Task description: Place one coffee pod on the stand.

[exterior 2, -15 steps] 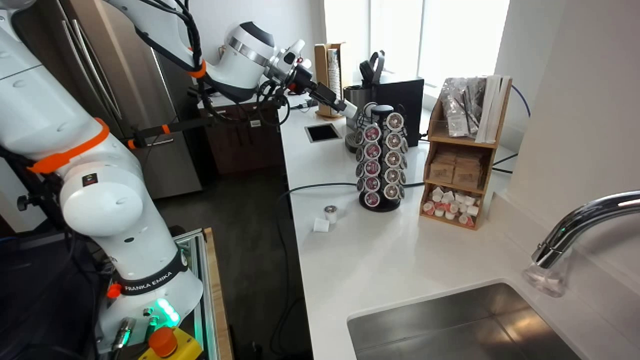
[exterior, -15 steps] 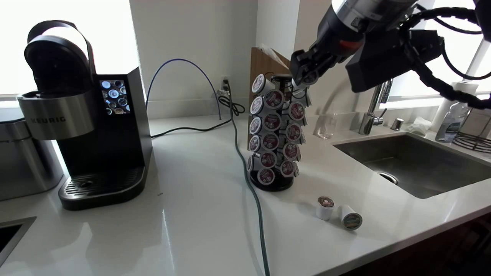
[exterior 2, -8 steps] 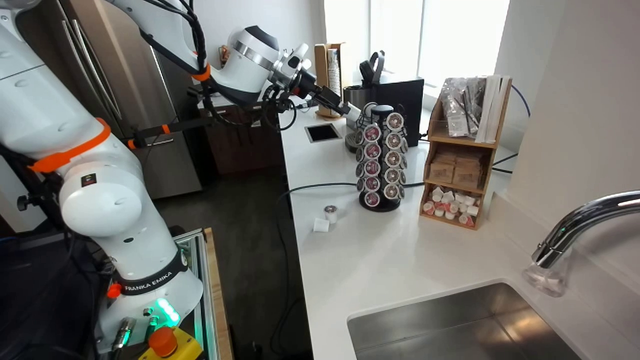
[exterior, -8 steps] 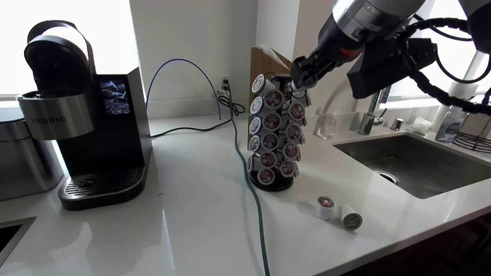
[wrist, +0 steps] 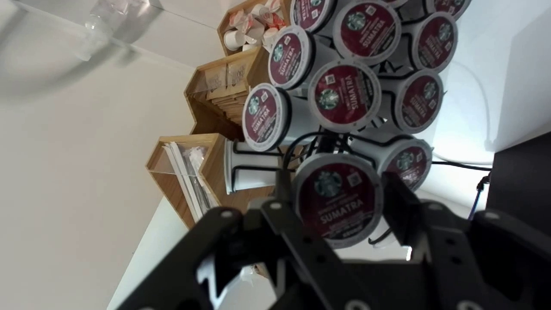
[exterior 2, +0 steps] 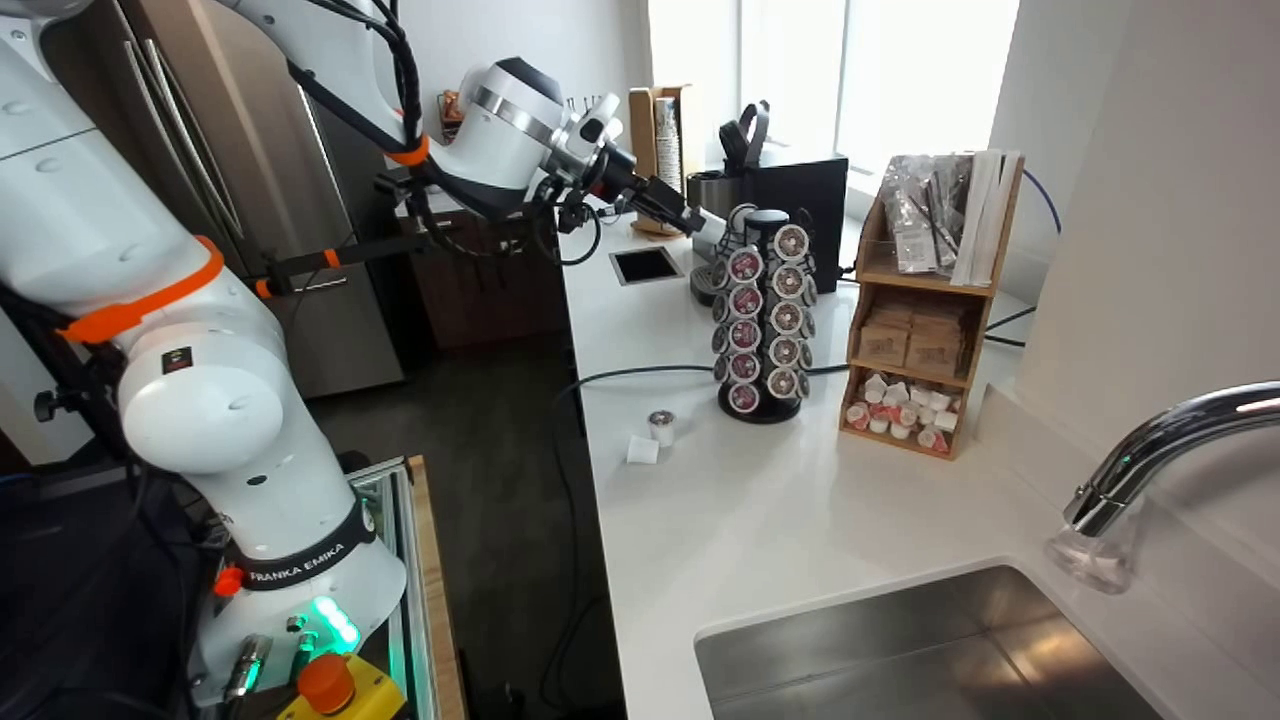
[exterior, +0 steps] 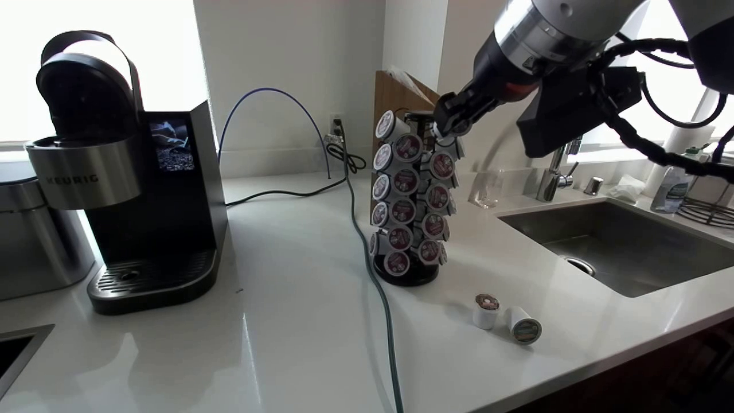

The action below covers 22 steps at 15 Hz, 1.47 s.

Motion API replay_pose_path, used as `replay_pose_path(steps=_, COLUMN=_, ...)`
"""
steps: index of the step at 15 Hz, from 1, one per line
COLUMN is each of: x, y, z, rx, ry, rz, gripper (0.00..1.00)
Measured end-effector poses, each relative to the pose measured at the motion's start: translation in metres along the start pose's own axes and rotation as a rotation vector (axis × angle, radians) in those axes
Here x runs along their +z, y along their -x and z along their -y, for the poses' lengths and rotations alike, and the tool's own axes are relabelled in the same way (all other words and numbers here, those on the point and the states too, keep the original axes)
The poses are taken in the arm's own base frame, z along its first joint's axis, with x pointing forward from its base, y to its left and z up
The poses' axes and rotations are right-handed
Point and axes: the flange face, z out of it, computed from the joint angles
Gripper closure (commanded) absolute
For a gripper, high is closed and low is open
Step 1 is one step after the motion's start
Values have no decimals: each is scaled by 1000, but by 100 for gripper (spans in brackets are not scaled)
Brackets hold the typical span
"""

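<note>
Robotiq gripper point(wrist: 338, 187) at the top of the wire carousel stand point(exterior 2: 767, 217). The fingers point(wrist: 399, 206) are closed on a Sumatra coffee pod point(wrist: 338, 202), one on either side; in the wrist view the pod's dark red lid faces the camera, and its cup points toward the stand. The held pod lies at the uppermost tier, just beside the black wire rings; whether it sits within a ring cannot be told. Further pods point(wrist: 344, 95) occupy the columns of the stand, lids outward, several also reading SUMATRA.

On the white countertop point(exterior: 298, 321), well apart from the gripper, are two loose pods: an upright pod point(exterior: 486, 311) with a brown lid and, just beside it, a tipped pod point(exterior: 523, 326) on its side. A green cable point(exterior: 385, 304) passes the foot of the stand. In an exterior view, a Keurig coffee machine point(exterior: 126, 172) stands with its lid raised and its display lit. In an exterior view, a wooden organizer point(exterior 2: 908, 372) stands near the carousel, with brown packets point(exterior 2: 910, 340) in the middle compartment and small white cups point(exterior 2: 900, 412) in the lowest. A steel sink point(exterior 2: 900, 660) is set into the countertop, beside a curved chrome faucet point(exterior 2: 1170, 430).
</note>
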Motion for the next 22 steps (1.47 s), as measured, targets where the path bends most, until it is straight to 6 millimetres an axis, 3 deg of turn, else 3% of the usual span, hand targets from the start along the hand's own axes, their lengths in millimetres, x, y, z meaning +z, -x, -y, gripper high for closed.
replay_pose_path(steps=22, x=6, y=13, z=4, rx=-21, ry=-2, rz=23, gripper=71)
